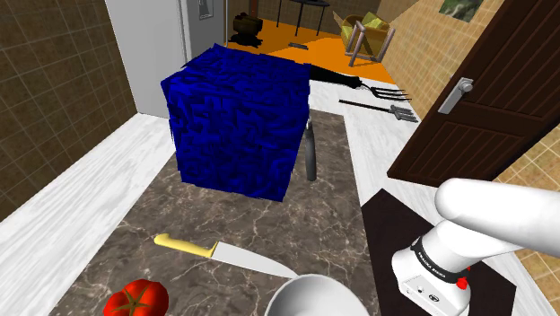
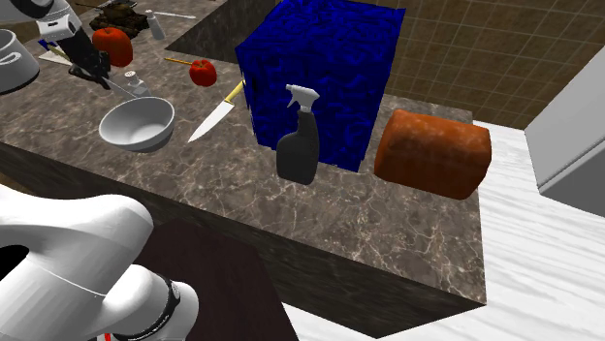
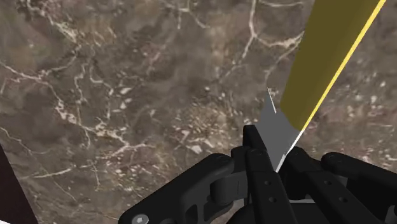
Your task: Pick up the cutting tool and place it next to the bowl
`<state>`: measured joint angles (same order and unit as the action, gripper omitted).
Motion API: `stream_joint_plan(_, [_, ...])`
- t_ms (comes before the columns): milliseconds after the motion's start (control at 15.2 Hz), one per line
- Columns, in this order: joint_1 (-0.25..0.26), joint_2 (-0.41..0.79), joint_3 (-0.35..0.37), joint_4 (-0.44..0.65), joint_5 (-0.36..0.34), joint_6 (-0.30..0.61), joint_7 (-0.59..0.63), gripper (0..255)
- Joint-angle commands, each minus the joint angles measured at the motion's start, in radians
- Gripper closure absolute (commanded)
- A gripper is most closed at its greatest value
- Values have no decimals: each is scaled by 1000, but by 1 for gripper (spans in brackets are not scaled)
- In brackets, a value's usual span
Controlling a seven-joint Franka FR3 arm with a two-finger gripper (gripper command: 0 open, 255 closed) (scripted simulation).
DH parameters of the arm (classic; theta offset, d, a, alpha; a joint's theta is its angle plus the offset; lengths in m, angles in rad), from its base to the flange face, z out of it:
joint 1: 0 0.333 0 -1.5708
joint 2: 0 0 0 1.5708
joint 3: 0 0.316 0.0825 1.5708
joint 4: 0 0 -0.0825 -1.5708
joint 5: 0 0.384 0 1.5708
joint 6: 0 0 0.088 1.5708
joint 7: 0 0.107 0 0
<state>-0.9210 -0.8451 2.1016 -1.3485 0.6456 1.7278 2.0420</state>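
In the wrist view my gripper (image 3: 275, 156) is shut on a knife (image 3: 321, 57), with the black fingers (image 3: 254, 153) clasping its grey blade just below the yellow handle. Dark marble counter (image 3: 127, 95) lies behind it. In the shoulder view a yellow-handled knife (image 1: 220, 253) lies flat on the counter, its tip close to the white bowl (image 1: 314, 296). The second exterior view also has this knife (image 2: 215, 114) lying beside the bowl (image 2: 138, 123). Whether it is the same knife as the one in my fingers I cannot tell.
A big blue cube (image 1: 238, 121) stands mid-counter with a dark spray bottle (image 1: 310, 153) beside it. A tomato (image 1: 135, 298) lies near the knife handle. A brown block (image 2: 431, 150) sits past the cube. My white arm (image 1: 503, 215) rises over the stand (image 1: 395, 224).
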Motion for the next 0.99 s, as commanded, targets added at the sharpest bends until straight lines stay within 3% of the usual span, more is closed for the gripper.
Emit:
stream_joint_plan(0, [1, -9, 5, -16, 7, 19, -5, 255])
stream_joint_plan(726, [2, -28, 18, -41, 22, 56, -12, 255])
stream_joint_plan(792, [2, -28, 18, -41, 22, 56, -12, 0])
stream_joint_plan(924, [2, -28, 18, -41, 22, 56, -12, 0])
